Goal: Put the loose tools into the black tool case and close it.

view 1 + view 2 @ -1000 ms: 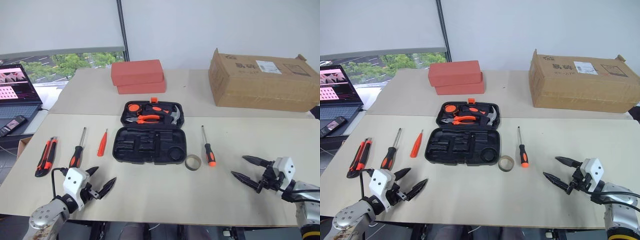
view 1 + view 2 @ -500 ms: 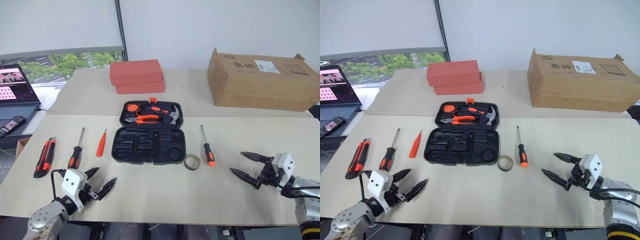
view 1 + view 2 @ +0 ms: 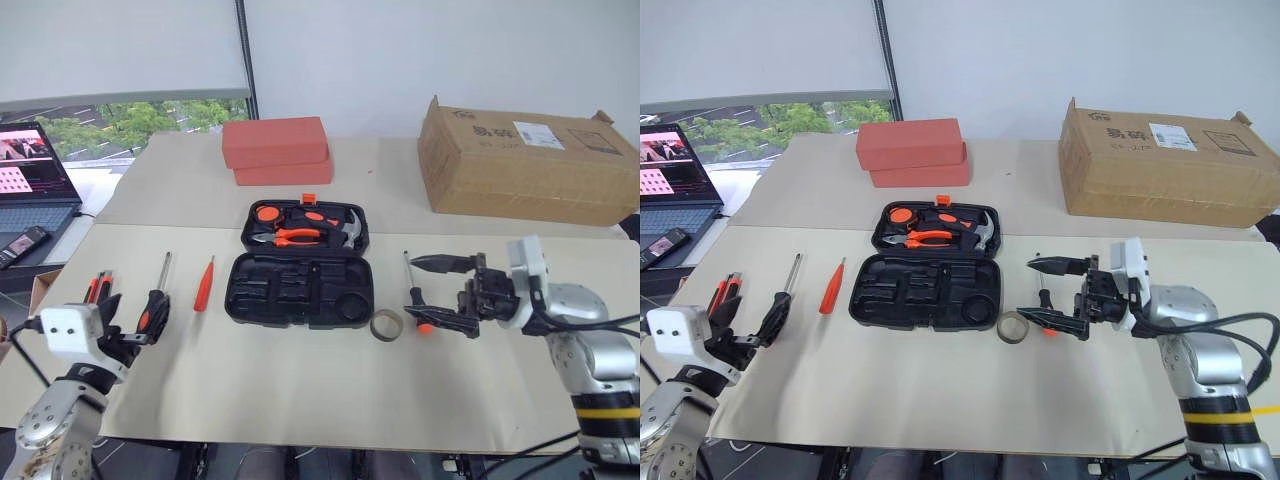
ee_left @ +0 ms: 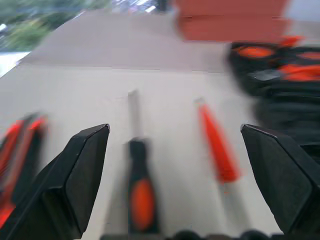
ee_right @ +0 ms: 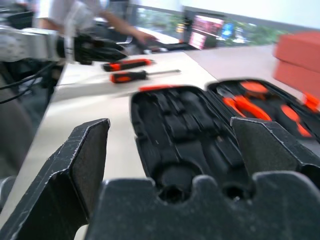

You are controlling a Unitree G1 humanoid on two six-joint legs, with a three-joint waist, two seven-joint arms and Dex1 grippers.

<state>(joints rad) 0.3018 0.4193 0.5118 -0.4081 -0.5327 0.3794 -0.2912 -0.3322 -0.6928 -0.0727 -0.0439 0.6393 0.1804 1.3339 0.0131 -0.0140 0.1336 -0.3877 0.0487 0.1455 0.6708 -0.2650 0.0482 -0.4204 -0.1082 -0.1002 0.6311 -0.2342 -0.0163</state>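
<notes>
The black tool case (image 3: 301, 272) lies open in the middle of the desk (image 3: 300, 380), its far half holding pliers (image 3: 290, 237) and a hammer (image 3: 345, 230), its near half showing bare recesses. Left of it lie the small orange screwdriver (image 3: 204, 285), then a black-and-orange screwdriver (image 3: 157, 297), whose handle is partly covered by the left tool (image 3: 122, 322). The utility knife (image 3: 99, 287) is mostly hidden behind that tool; just its far end shows. The left tool's fingers (image 4: 75, 175) stand spread wide, empty, with the screwdriver handle between them in the left wrist view, which is blurred.

Right of the case sit the ring roll (image 3: 386, 324) and the second screwdriver (image 3: 412, 292), its handle partly screened by the right tool (image 3: 430, 292). That tool is spread apart, holding nothing, pointing toward the case over this screwdriver.

A cardboard box (image 3: 525, 160) and red-orange blocks (image 3: 275, 150) stand at the back.
</notes>
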